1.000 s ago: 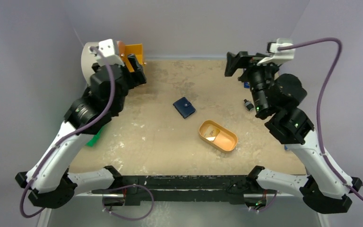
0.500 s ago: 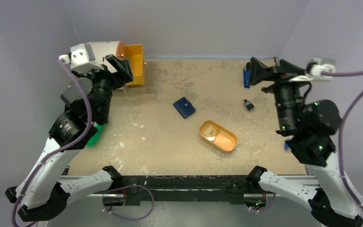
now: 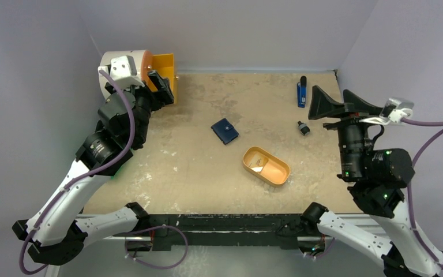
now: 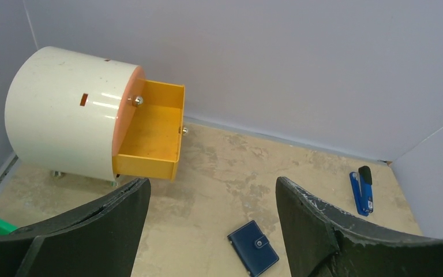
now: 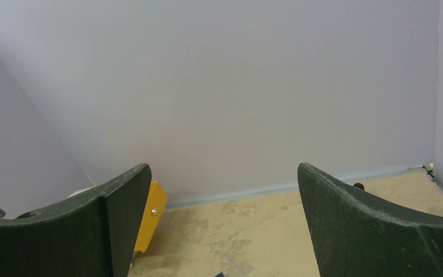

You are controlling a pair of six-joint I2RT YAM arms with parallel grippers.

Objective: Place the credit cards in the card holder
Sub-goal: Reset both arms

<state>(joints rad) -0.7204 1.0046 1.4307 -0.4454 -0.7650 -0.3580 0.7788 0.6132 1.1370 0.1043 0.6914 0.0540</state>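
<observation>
Top external shows left gripper and right gripper spread, empty — nothing begun — shut card holder likely needs unsnapping first

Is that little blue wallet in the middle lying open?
No, the card holder lies folded shut and snapped closed, with none of its inner pockets showing.
</observation>
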